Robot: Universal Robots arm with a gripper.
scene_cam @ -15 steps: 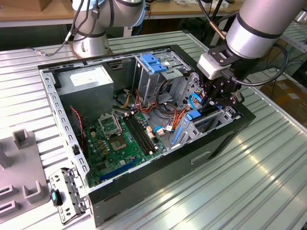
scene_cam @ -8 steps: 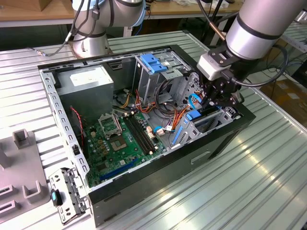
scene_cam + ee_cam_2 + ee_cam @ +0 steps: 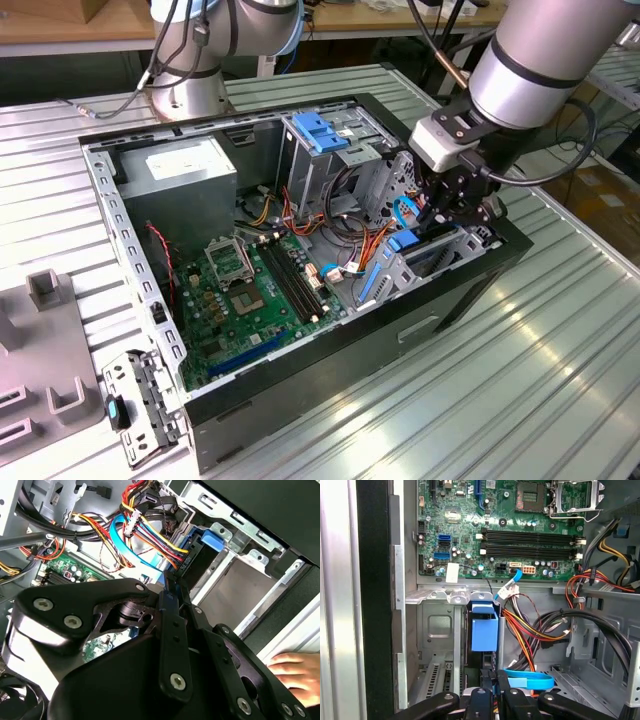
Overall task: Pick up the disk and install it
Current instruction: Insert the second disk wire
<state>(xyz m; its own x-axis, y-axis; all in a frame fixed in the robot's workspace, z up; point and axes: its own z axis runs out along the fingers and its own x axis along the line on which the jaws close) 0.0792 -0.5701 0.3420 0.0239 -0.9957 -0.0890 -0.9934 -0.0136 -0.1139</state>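
We see the claw [image 3: 490,700] closed on the disk's [image 3: 484,630] edge, the disk standing upright in the bay at the case's [image 3: 330,370] front corner. It shows a blue rail end and dark body. Inside lie the motherboard [image 3: 250,290] and power supply [image 3: 185,170]. The case rests on a ribbed metal table [image 3: 520,380].

Gripper [image 3: 172,587] above blue-railed disk [image 3: 200,555] in bay; coloured cables [image 3: 145,527]; hand [image 3: 295,672] at case edge.
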